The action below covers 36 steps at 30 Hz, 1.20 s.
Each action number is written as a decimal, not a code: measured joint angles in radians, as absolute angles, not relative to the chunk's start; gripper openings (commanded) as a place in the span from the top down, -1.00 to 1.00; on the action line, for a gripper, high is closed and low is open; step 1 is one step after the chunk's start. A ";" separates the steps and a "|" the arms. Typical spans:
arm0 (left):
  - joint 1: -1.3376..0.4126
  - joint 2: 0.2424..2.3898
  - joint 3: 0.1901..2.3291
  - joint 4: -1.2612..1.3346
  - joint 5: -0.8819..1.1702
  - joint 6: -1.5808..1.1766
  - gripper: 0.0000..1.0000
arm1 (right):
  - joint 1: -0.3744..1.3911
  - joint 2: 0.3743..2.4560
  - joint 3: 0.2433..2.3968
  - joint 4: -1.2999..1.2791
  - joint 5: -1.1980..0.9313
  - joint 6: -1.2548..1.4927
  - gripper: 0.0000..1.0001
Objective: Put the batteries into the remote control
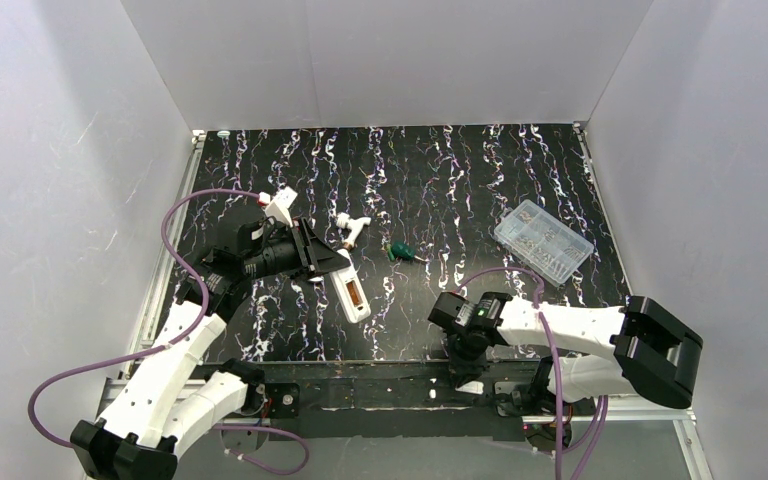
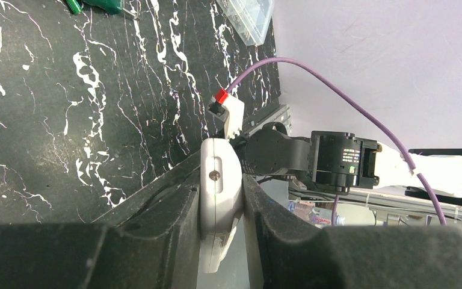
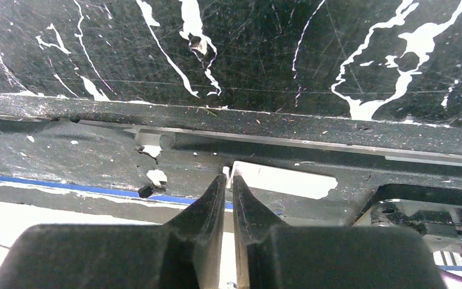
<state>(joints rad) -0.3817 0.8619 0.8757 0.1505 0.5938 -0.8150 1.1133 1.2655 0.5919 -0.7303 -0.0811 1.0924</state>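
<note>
The white remote control is held back up above the black marbled table, and a red-orange battery shows in its recessed bay. My left gripper is shut on the remote's far end. In the left wrist view the white body sits squeezed between both fingers of the left gripper. My right gripper is at the table's near edge. In the right wrist view the right gripper has its jaws together with a thin white piece between them. Small whitish pieces with an orange tip lie just beyond the remote.
A green-handled screwdriver lies mid-table and also shows in the left wrist view. A clear compartment box stands at the right. White walls enclose the table. A black frame rail runs along the near edge.
</note>
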 measured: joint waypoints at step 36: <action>-0.382 0.747 0.920 -0.089 0.505 -0.684 1.00 | 0.902 1.687 1.235 -0.776 0.105 0.262 0.97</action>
